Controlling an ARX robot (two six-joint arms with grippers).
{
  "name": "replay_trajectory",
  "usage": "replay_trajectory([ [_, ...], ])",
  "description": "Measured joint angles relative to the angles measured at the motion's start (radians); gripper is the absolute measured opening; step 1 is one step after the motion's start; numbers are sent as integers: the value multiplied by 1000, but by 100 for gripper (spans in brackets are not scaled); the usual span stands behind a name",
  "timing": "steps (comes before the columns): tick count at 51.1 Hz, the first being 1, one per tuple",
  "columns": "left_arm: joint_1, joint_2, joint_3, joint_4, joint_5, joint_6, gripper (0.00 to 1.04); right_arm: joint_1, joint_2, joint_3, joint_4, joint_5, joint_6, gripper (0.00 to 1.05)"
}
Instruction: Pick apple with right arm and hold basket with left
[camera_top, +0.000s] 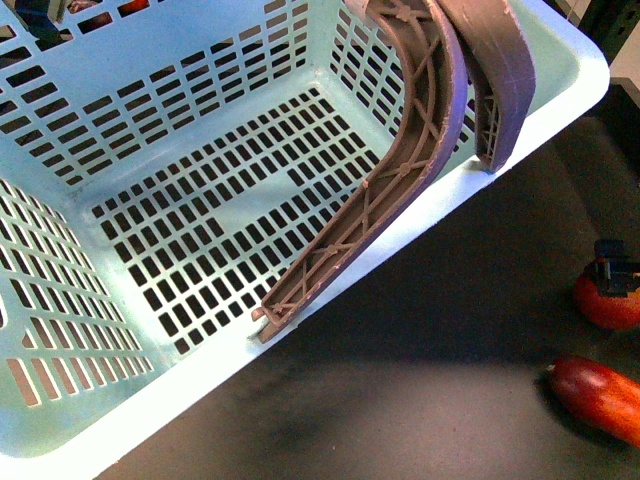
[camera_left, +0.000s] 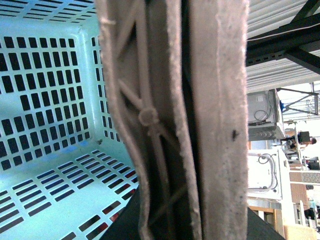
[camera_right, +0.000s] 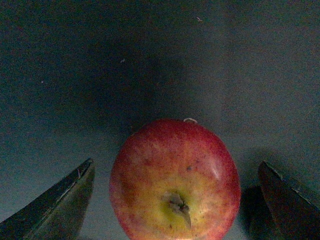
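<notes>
Right pincer (camera_right: 175, 172) spread wide — apple (camera_right: 175, 182) between its fingers.
Your left pincer (camera_top: 378, 242) pinches the basket (camera_top: 560, 75) handle — one finger on either side; the apple touches neither right finger.

Dark matte bench (camera_top: 440, 360), black frame beams (camera_left: 282, 46) beneath pale corrugated panelling (camera_left: 280, 12), white cabinets (camera_left: 264, 172) in bright far room.

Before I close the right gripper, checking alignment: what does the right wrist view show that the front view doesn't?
Right wrist view only: the stem dimple of the round red-yellow apple, and the right gripper open, dark fingers either side, clear of it. Front view only: the pale blue slotted plastic basket, its brown handles, an elongated red fruit. Both: the apple on the dark tabletop.
</notes>
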Motion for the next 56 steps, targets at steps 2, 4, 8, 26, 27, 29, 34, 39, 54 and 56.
replay_trajectory([
  [2,0,0,0,0,0,0,17,2,8,10,-6,4,0,96],
  [4,0,0,0,0,1,0,17,3,14,17,-10,6,2,96],
  [8,0,0,0,0,1,0,17,6,30,34,-22,13,3,96],
  [26,0,0,0,0,1,0,17,9,102,71,-57,34,10,96],
  [27,0,0,0,0,1,0,17,9,103,71,-58,35,10,96],
  [29,0,0,0,0,1,0,17,9,104,73,-58,36,11,96],
  [34,0,0,0,0,1,0,17,9,105,76,-54,40,13,82],
  [39,0,0,0,0,1,0,17,8,101,72,-44,40,19,80],
  [54,0,0,0,0,1,0,17,-8,-114,-76,13,-19,13,80],
  [56,0,0,0,0,1,0,17,-10,-179,-108,18,-37,10,80],
])
